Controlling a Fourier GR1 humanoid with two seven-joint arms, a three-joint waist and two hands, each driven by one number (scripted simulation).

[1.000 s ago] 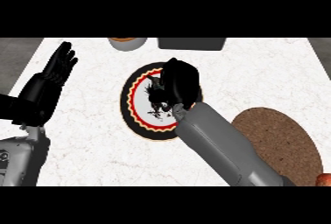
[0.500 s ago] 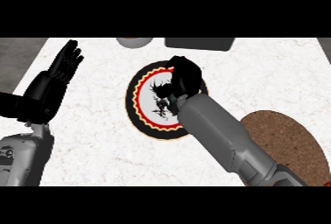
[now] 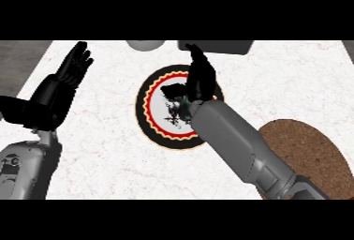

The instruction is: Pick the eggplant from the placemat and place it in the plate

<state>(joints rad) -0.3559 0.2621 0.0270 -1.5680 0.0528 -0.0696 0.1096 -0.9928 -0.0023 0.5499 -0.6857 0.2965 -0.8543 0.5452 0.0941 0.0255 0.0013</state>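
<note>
The plate [image 3: 151, 123], with a black rim, a red and yellow band and a white centre, lies mid-counter. My right hand [image 3: 200, 77] is over its far right part with the fingers straight and holding nothing. A dark shape with a pale speck, the eggplant [image 3: 174, 104], lies on the plate's centre just left of my right wrist, partly hidden by the forearm. The round brown placemat [image 3: 314, 154] sits at the lower right with nothing showing on it. My left hand [image 3: 69, 75] rests open at the left, fingers up.
A grey bowl [image 3: 143, 45] and a dark grey block [image 3: 216, 46] stand at the counter's far edge, just beyond the plate. The counter's left edge runs close behind my left hand.
My right hand's fingers have gone from curled over the plate to straight, pointing away. The dark eggplant now shows on the plate beside the wrist. My left hand has stayed put.
</note>
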